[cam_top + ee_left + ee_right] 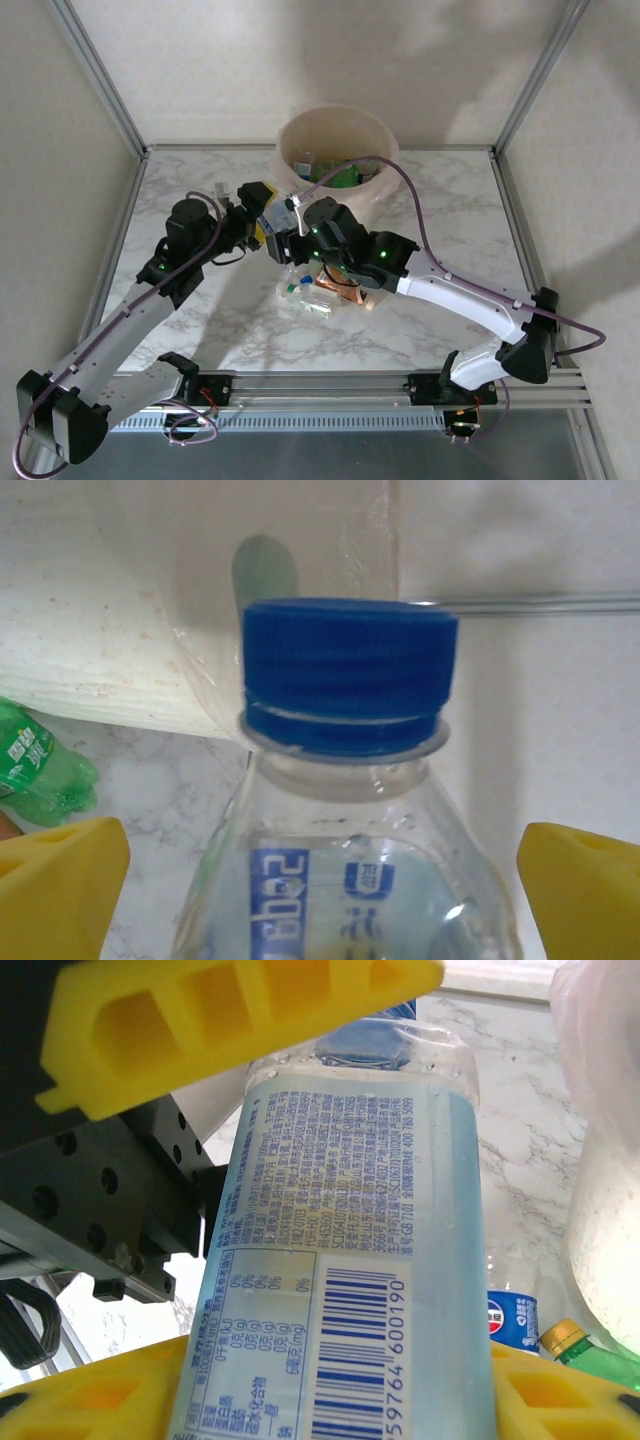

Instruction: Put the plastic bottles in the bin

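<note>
A clear bottle with a blue cap (350, 675) and pale blue label (350, 1240) hangs in the air between both grippers, just left of the bin (300, 125). My left gripper (320, 890) is open, its yellow fingers (60, 880) standing well clear on either side of the bottle's shoulders. My right gripper (330, 1400) is shut on the bottle's body, which fills the gap between its yellow fingers (90, 1400). In the top view the two grippers meet at the bottle (281, 224). Green bottles (340, 178) lie inside the bin.
Crushed bottles lie on the marble table below the grippers: a clear one (305, 290) and a brown-orange one (338, 290). A blue-labelled bottle (512, 1315) and a green yellow-capped one (585, 1345) lie by the bin's lined wall (610, 1160).
</note>
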Controlling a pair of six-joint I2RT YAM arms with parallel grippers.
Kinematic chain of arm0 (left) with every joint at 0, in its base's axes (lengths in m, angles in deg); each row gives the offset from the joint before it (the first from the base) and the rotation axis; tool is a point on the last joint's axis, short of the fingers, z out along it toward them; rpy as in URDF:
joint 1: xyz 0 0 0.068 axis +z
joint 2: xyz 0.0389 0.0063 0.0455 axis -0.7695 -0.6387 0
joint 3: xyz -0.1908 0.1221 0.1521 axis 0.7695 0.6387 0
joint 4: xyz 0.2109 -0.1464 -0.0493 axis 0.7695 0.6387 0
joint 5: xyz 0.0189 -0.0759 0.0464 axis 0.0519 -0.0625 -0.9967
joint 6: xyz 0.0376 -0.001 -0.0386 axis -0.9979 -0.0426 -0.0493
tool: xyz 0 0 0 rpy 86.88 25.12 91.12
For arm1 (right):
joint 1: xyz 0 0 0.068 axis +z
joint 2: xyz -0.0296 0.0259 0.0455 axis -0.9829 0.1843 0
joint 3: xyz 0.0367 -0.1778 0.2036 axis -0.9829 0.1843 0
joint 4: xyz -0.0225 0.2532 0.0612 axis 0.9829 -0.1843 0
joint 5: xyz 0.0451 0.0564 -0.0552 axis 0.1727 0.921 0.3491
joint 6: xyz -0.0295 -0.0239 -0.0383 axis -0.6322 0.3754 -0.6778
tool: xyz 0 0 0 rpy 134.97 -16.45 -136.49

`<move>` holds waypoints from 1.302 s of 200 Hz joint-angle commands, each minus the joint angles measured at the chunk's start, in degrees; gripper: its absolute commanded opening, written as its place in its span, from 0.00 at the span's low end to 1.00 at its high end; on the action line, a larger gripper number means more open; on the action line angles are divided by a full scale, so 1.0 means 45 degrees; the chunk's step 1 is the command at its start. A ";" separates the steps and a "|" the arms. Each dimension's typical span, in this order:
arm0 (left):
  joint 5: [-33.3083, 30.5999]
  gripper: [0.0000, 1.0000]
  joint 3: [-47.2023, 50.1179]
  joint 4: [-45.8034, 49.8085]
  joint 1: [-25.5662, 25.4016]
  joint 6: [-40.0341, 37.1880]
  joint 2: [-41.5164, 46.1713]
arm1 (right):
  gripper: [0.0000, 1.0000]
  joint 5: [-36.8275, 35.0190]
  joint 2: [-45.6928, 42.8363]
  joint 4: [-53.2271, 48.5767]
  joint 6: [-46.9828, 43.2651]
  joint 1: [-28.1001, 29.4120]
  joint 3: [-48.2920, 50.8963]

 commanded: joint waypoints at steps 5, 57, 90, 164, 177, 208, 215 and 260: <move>-0.0224 1.00 -0.1201 0.0877 0.0212 -0.1028 0.0029 | 0.55 -0.0308 -0.0557 0.0296 0.0039 -0.0323 -0.0128; -0.1651 1.00 -0.2982 0.2998 0.0273 -0.3585 0.0442 | 0.55 -0.1110 -0.0653 -0.1024 -0.1316 -0.1635 -0.2067; -0.1986 1.00 -0.2252 0.2760 0.0275 -0.3962 0.0940 | 0.56 -0.2455 -0.0316 -0.1878 -0.2860 -0.2447 -0.3538; -0.2136 1.00 -0.0432 0.2651 0.0273 -0.3424 0.1346 | 0.56 -0.2559 0.0564 -0.1444 -0.5427 -0.4531 -0.4449; -0.2288 1.00 -0.0094 0.2715 0.0273 -0.3300 0.1524 | 0.56 -0.2649 0.0740 -0.1120 -0.5889 -0.4656 -0.4292; -0.2362 1.00 0.0496 0.2727 0.0273 -0.3048 0.1724 | 0.55 -0.2537 0.1412 -0.0735 -0.6494 -0.4947 -0.4255; -0.2365 1.00 0.0555 0.2734 0.0273 -0.3048 0.1726 | 0.55 -0.2588 0.1593 -0.0714 -0.6595 -0.4994 -0.4303; -0.2525 0.99 0.0800 0.2861 0.0276 -0.3103 0.1776 | 0.67 -0.3486 0.2295 -0.0714 -0.6755 -0.5720 -0.3959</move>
